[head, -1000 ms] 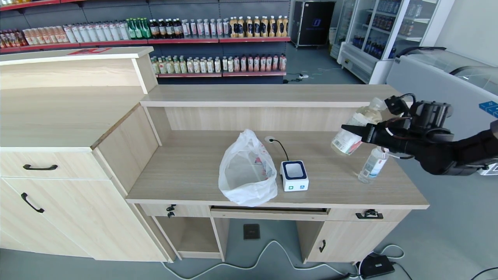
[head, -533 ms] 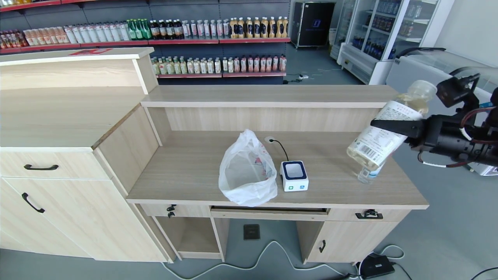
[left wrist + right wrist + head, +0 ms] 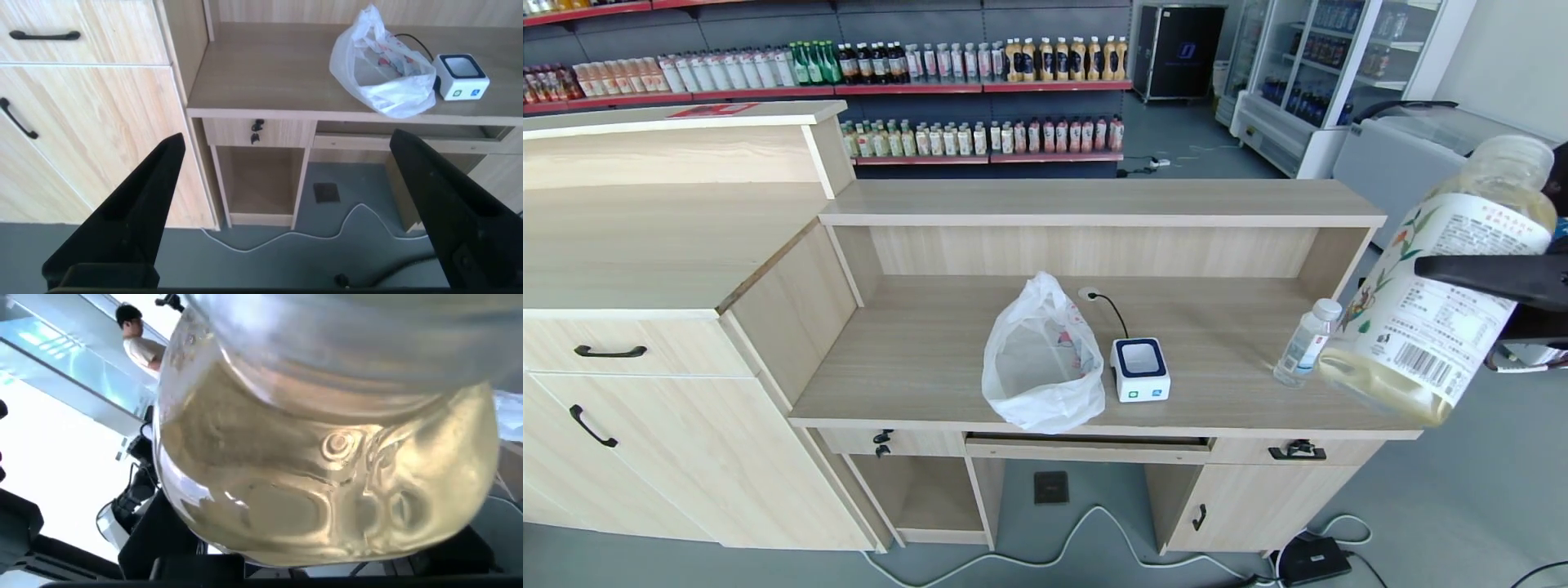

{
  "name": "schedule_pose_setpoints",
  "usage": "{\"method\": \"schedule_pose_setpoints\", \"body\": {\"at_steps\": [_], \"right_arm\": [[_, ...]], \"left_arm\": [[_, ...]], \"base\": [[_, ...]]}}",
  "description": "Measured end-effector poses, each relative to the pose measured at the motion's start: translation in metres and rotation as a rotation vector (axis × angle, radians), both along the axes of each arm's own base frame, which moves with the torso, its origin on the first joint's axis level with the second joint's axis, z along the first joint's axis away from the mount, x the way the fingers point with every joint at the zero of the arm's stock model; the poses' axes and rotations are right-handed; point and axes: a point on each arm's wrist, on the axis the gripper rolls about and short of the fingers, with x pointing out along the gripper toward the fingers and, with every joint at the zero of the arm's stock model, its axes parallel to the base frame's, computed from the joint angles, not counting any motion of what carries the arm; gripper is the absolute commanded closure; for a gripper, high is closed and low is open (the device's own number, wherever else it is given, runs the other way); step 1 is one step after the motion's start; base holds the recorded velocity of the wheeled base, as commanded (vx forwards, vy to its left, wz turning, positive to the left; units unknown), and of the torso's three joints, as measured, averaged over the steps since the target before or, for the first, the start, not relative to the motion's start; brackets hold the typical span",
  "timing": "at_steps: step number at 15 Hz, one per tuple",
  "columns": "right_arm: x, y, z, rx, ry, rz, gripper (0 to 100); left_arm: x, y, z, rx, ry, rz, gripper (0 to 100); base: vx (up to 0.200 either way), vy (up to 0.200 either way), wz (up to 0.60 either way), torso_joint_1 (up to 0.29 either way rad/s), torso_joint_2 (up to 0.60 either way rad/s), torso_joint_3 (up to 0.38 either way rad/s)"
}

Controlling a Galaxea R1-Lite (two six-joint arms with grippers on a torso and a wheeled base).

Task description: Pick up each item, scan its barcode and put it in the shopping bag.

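bottle point(image 3: 1421, 335) sits tilted between the right jaws.

The right gripper point(image 3: 1450, 273) has carried the bottle point(image 3: 1421, 343) higher and further right

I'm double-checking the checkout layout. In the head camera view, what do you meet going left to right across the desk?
shopping bag → barcode scanner → small clear bottle → large bottle of pale liquid, held up off the desk at the right edge
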Motion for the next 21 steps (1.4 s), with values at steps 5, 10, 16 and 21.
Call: {"method": "schedule_pose_setpoints", "body": {"at_steps": [5,10,16,21], "right_arm": [[-0.028,0.003,0.000,-0.002,-0.012,0.055,100],[-0.040,0.004,0.000,-0.003,-0.025,0.056,100],[-0.047,0.005,0.001,-0.004,-0.036,0.058,100],[-0.048,0.004,0.002,-0.005,-0.044,0.049,100]], "left_arm": [[0.000,0.000,0.000,0.000,0.000,0.000,0],[0.000,0.000,0.000,0.000,0.000,0.000,0],[0.000,0.000,0.000,0.000,0.000,0.000,0],[0.000,0.000,0.000,0.000,0.000,0.000,0]], "base": [[0.000,0.000,0.00,0.000,0.00,0.000],[0.000,0.000,0.00,0.000,0.00,0.000],[0.000,0.000,0.00,0.000,0.00,0.000],[0.000,0.000,0.00,0.000,0.00,0.000]]}}
